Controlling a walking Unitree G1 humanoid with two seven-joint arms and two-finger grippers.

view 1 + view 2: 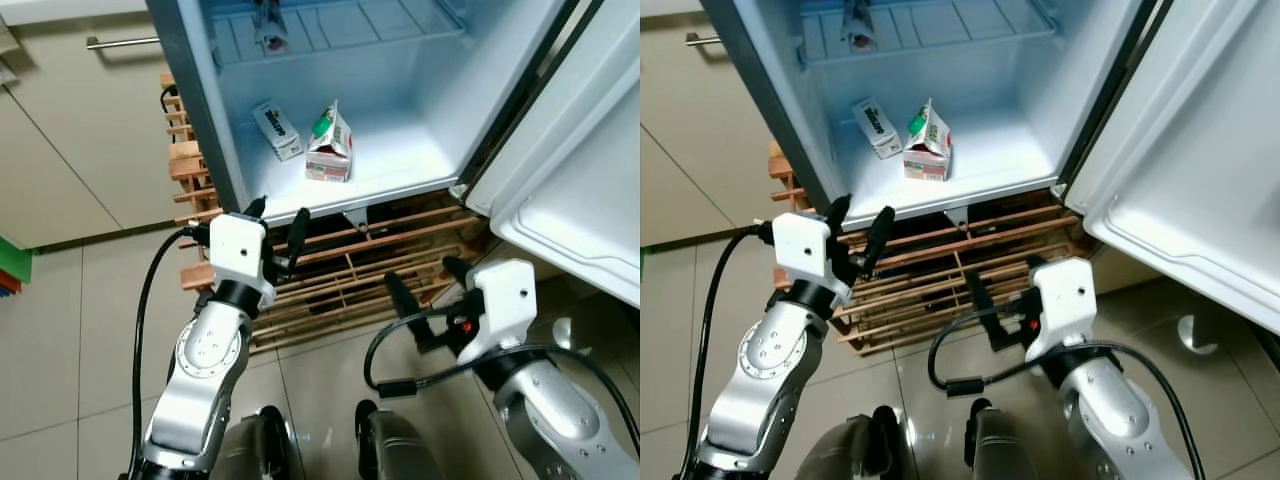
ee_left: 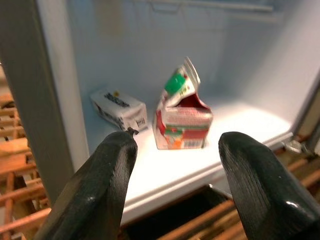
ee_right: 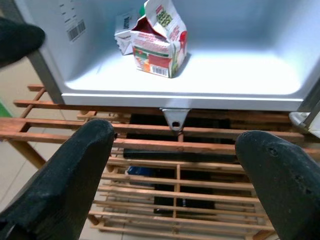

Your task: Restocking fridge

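Both grippers, left (image 1: 277, 222) and right (image 1: 428, 275), fingers apart (empty), face the fridge's (image 1: 420, 150) juice carton (image 1: 330, 146)

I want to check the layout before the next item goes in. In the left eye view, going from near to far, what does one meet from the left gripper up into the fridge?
Left gripper, fingers open → fridge floor front edge → upright red and green carton → white box lying flat → wire shelf.
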